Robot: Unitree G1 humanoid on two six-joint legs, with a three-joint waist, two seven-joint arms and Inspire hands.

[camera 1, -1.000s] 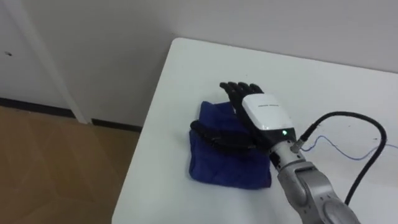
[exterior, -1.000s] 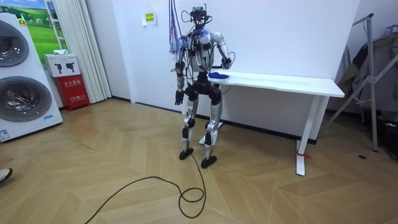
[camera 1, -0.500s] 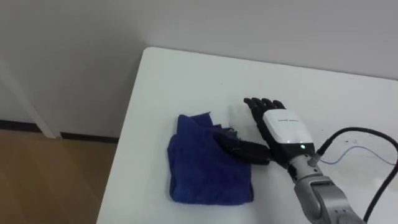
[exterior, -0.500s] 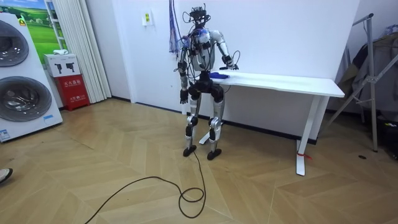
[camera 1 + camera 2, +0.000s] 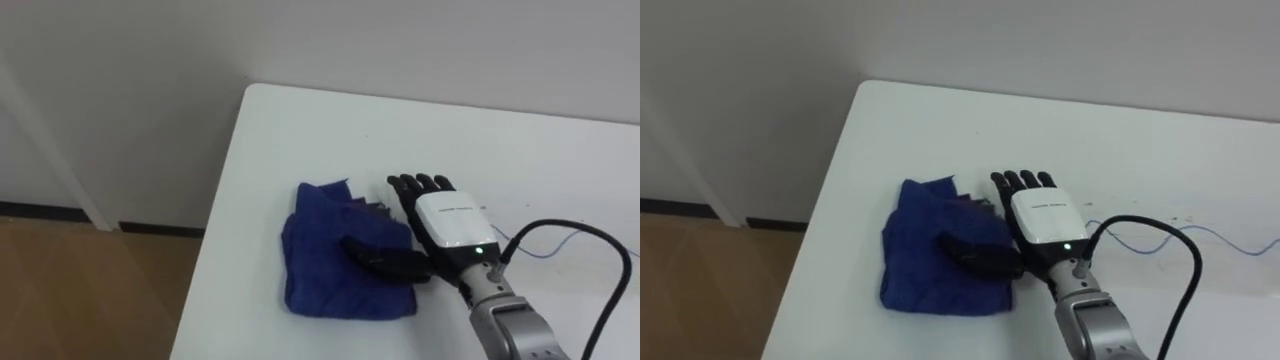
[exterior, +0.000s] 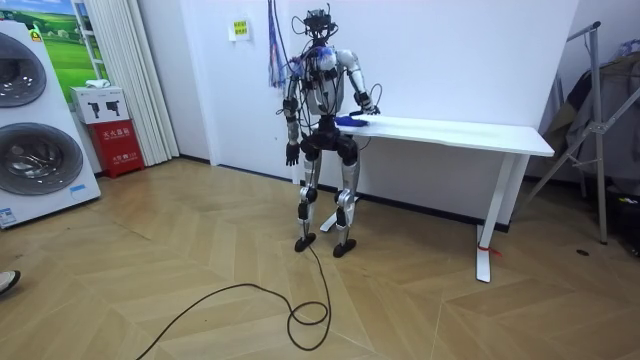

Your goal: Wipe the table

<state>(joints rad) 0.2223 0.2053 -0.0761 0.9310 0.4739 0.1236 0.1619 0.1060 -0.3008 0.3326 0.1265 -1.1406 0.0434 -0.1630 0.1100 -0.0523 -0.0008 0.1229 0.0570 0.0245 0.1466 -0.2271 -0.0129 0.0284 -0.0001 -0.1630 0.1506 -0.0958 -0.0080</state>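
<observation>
A crumpled dark blue cloth (image 5: 325, 265) lies near the left end of the white table (image 5: 330, 140). My right hand (image 5: 450, 220) rests flat at the cloth's right edge, open. Its fingers are straight and point away from me, and the thumb lies across the cloth. The cloth (image 5: 925, 250) and the right hand (image 5: 1045, 225) stand the same in the right eye view. In the room view I stand at the end of the table (image 6: 470, 133) on the room view's left. There my right hand (image 6: 372, 108) is on the tabletop and my left hand (image 6: 288, 156) hangs by my side.
The table's left edge (image 5: 225, 250) drops to wooden floor, and a white wall runs behind it. A thin blue wavy line is drawn on the tabletop to the right. Washing machines (image 6: 35, 130) and a red cabinet (image 6: 118, 145) stand at the room view's left.
My right hand slid from the middle of the cloth to its right edge, then back a little onto it. The eye view shifted, and I stepped slightly towards the room view's right.
</observation>
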